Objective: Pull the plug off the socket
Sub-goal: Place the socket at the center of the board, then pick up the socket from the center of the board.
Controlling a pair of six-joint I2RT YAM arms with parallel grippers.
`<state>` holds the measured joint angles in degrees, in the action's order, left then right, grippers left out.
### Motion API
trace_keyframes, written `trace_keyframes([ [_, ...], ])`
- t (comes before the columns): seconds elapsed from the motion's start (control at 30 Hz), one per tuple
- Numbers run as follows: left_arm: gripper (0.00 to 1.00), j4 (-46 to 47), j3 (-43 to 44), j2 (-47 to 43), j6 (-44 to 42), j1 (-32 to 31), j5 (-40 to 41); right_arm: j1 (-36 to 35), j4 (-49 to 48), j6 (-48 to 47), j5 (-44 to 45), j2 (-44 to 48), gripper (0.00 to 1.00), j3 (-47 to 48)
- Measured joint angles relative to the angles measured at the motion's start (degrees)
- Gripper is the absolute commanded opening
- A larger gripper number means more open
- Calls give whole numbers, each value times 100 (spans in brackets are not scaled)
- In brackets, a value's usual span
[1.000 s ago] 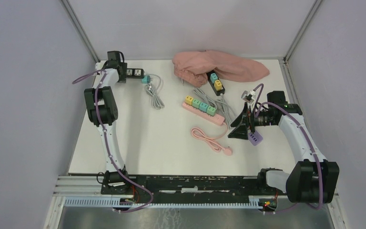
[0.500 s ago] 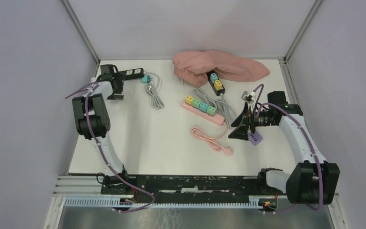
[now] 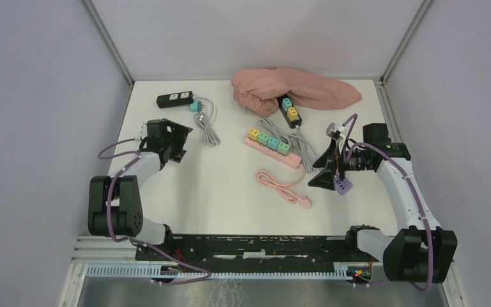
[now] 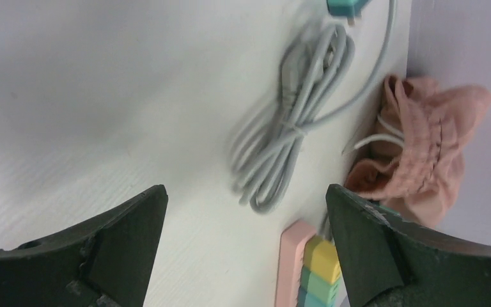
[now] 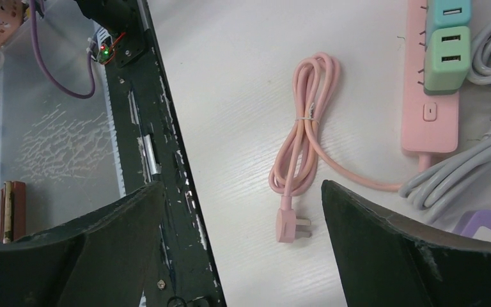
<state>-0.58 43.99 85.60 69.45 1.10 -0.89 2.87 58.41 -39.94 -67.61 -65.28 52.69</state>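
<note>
A black power strip (image 3: 174, 98) lies at the far left of the table. A teal plug (image 3: 195, 107) (image 4: 347, 6) rests by its right end, beside a coiled grey cable (image 3: 208, 130) (image 4: 287, 144). My left gripper (image 3: 181, 142) (image 4: 246, 192) is open and empty, nearer than the strip and apart from it. My right gripper (image 3: 312, 175) (image 5: 243, 185) is open and empty above the table, with a purple power strip lying just beside it. A pink power strip (image 3: 272, 148) (image 5: 431, 109) (image 4: 293, 262) holds several coloured plugs.
A second black strip (image 3: 289, 112) with a teal and a yellow plug lies against a pink cloth (image 3: 294, 86) (image 4: 425, 147) at the back. A coiled pink cable (image 3: 283, 186) (image 5: 304, 141) ends in a loose pink plug (image 5: 290, 227). Grey cables (image 5: 460, 173) run beside the pink strip.
My left gripper opened, let go of the black strip and drew back toward the near side. The strip stays at the back. My right gripper barely moved.
</note>
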Motion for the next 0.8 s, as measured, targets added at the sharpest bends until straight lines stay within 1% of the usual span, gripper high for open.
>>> trace_keyframes([
  [0.1, 99, 323, -487, -570, -487, -181, -343, 42, 0, -35, 74, 44, 100, 0],
  [0.2, 99, 623, -756, -1016, -839, -542, -745, 103, -7, -42, 205, 103, 100, 0],
  [0.27, 99, 896, -927, -1373, -1093, -846, -1154, 144, -61, 7, 396, 181, 100, 0],
  [0.37, 99, 1204, -1001, -1784, -1392, -1200, -1858, 188, -273, 240, 839, 354, 100, -2],
  [0.47, 99, 1456, -977, -2162, -1582, -1300, -2549, 221, -621, 555, 1467, 560, 100, -22],
  [0.53, 99, 1541, -870, -2352, -1633, -1305, -2953, 229, -909, 802, 1961, 649, 100, -87],
  [0.63, 99, 1628, -448, -2581, -1823, -1303, -3571, 243, -1390, 1108, 2846, 678, 100, -282],
  [0.7, 99, 1478, 9, -2730, -2251, -1305, -3926, 245, -1606, 1204, 3375, 614, 100, -409],
  [0.8, 99, 931, 662, -2920, -3193, -1353, -4118, 247, -1808, 1268, 3847, 407, 100, -503],
])
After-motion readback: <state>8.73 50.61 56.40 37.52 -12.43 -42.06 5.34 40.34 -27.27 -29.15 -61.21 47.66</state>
